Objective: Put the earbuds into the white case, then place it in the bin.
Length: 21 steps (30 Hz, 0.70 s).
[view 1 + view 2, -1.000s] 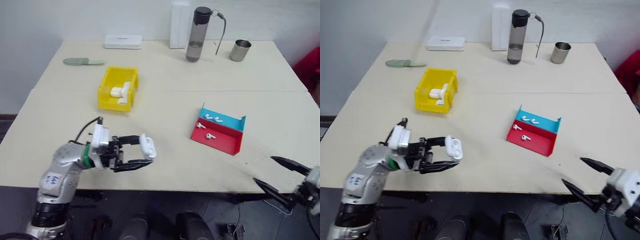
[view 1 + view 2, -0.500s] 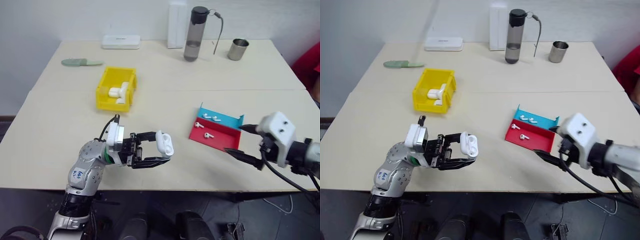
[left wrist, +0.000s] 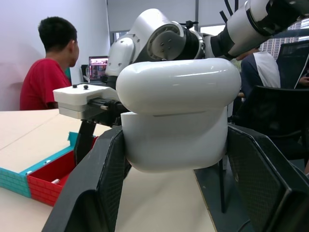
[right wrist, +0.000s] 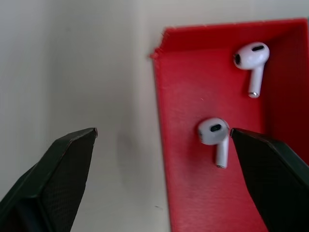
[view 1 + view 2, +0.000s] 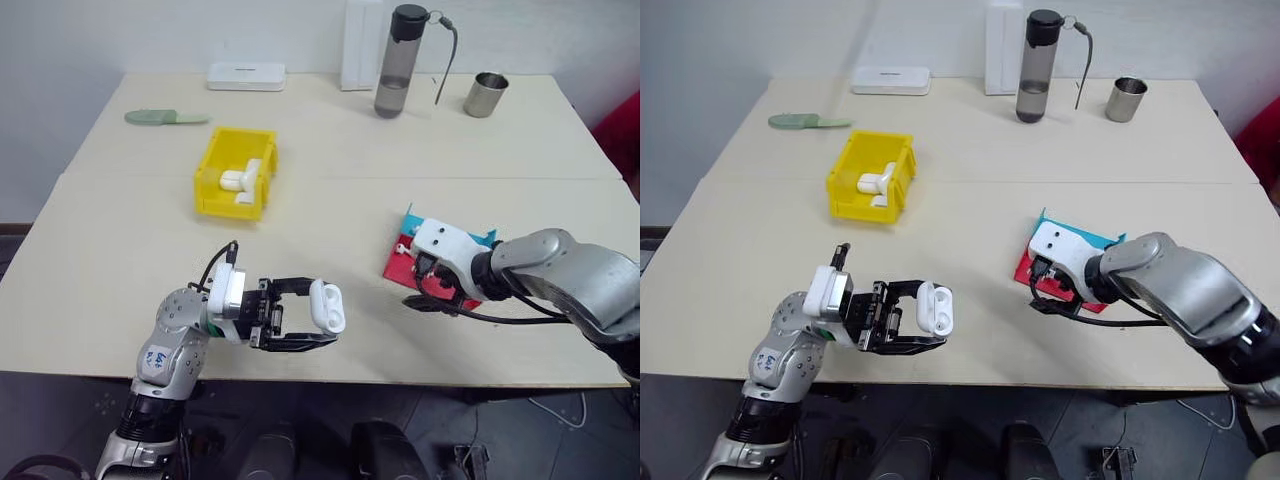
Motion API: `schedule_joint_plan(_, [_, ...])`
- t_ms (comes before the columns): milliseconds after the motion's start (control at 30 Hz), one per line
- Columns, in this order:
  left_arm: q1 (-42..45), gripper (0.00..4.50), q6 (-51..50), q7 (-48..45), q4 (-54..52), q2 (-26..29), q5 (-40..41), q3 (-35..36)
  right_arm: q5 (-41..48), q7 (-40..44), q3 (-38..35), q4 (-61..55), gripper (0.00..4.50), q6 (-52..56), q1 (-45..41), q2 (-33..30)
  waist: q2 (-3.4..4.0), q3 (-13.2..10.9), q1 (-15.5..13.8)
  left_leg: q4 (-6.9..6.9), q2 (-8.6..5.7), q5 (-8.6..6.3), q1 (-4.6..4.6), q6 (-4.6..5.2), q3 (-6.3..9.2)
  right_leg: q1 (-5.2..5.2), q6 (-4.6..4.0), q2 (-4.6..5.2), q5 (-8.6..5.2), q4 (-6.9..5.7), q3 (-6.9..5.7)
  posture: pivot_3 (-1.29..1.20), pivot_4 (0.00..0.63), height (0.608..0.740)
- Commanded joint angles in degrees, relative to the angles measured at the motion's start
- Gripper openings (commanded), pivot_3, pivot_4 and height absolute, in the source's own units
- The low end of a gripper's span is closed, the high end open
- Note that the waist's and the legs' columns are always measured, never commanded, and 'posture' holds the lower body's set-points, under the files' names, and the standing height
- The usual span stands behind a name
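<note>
My left gripper [image 5: 318, 322] is shut on the white case [image 5: 327, 306], holding it upright with its lid closed well above the table's front part; the same case [image 3: 176, 116] sits between the black fingers in the left wrist view. My right gripper [image 4: 163, 130] hangs open, pointing down over the front edge of the red and blue tray [image 5: 394, 268]. Two earbuds [image 4: 252, 57] [image 4: 214, 132] lie in the tray's red part, one close to the right fingertip [image 4: 241, 137]. The yellow bin [image 5: 222, 203] stands at the middle left.
White pieces [image 5: 240, 182] lie inside the bin. Along the far edge stand a dark bottle [image 5: 397, 60], a metal cup [image 5: 485, 95], a tall white box [image 5: 358, 45] and a flat white box [image 5: 246, 76]. A green object [image 5: 165, 117] lies far left. A person in red [image 3: 50, 72] sits beyond the table.
My right arm swung in from the table's front right corner to above the tray, its gripper tipping downward. The left gripper kept its hold on the case.
</note>
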<state>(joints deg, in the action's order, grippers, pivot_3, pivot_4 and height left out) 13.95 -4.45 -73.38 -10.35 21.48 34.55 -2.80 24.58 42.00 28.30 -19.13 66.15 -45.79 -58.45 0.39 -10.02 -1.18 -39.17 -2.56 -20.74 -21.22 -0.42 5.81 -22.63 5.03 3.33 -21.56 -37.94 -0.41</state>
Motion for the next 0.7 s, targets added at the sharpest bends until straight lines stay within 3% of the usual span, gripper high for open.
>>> schedule_joint_plan(33, [-0.8, 2.75, 0.89, 0.67, -2.59, 0.74, -0.39, -0.25, -4.49, 4.28, 1.35, 2.89, 3.32, -4.06, -3.49, -0.04, 0.0, 0.0, 0.17, 0.0, 0.0, 0.0, 0.0, 0.0, 0.0, -0.01, 0.0, 0.0, 0.0, -0.01, 0.01, 0.0, 0.15, 0.74])
schedule_joint_plan(67, [-0.97, 2.75, 0.89, 0.88, -2.82, 0.81, -0.49, -0.34, -5.32, 5.5, 1.79, 3.75, 2.97, -4.65, -4.28, 0.3, 0.0, 0.0, 0.24, 0.0, 0.0, 0.0, 0.0, 0.0, -0.01, -0.01, 0.0, 0.0, 0.0, -0.01, 0.01, 0.0, 0.15, 0.74])
schedule_joint_plan(700, [-2.07, 2.75, 0.17, 3.11, -5.17, 2.02, -0.34, -1.07, -20.06, 21.61, 7.47, 17.69, 2.97, -15.07, -9.18, 5.84, 0.0, 0.0, 1.14, -0.01, 0.0, 0.0, -0.01, -0.01, 0.0, -0.04, 0.0, 0.02, 0.0, -0.06, -0.03, 0.0, 0.15, 0.74])
